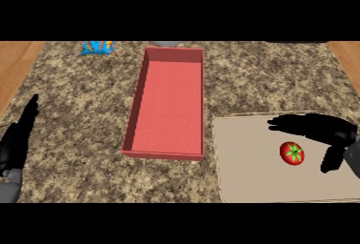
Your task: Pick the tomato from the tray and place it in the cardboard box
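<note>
The right hand (pixel 320 128) hovers over the flat beige rectangular tray (pixel 246 181), fingers spread toward nine o'clock and thumb pointing toward six, released and holding nothing. The round red tomato with a green stalk (pixel 292 153) lies on the tray just at seven o'clock of the palm, between the fingers and the thumb, apparently untouched. At nine o'clock of the tray, just beside it, the long red open cardboard box (pixel 169 102) stands on the speckled granite counter (pixel 77 119). The left hand (pixel 20 136) rests at the view's left edge, fingers straight, pointing toward twelve. A small blue object (pixel 97 47) sits at eleven o'clock of the box.
</note>
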